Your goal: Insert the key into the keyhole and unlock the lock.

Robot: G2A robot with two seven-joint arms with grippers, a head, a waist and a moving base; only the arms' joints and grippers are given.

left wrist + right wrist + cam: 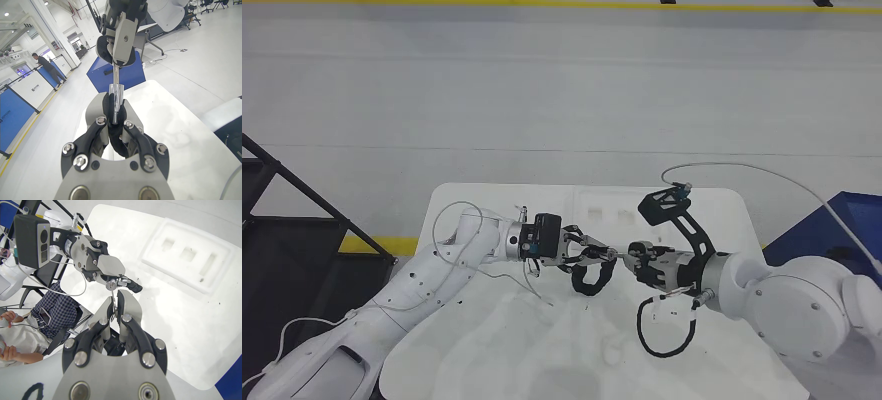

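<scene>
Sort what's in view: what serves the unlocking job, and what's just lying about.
For the job: key, held in the right gripper; lock, held in the left gripper.

Lying about: white foam tray with cut-out pockets, on the table.

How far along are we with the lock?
Done: left gripper grips the lock, right gripper grips the key. In hand: key tip is at the keyhole, most of the key outside. Remaining: push fully in, turn to unlock.
</scene>
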